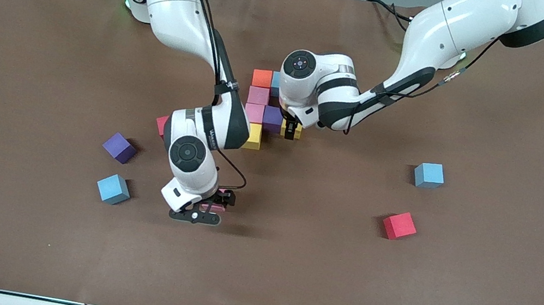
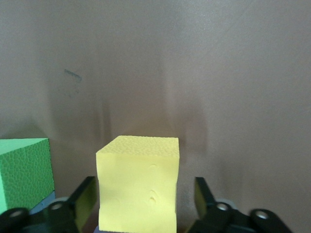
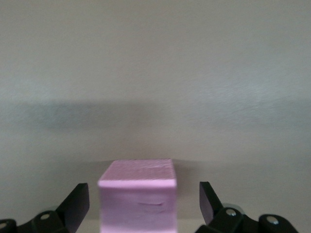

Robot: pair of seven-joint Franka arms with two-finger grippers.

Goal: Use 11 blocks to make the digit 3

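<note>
Both jaws stand open: left gripper straddles a yellow block at frame centre, right gripper a pink block lower down. The unfinished digit 3 runs upright through mid-frame, long axis top-to-bottom

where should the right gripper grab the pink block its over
The pink block sits flat on the table between the open fingers of the right gripper. Come straight down and pinch its two opposite flat side faces, midway up.
</note>
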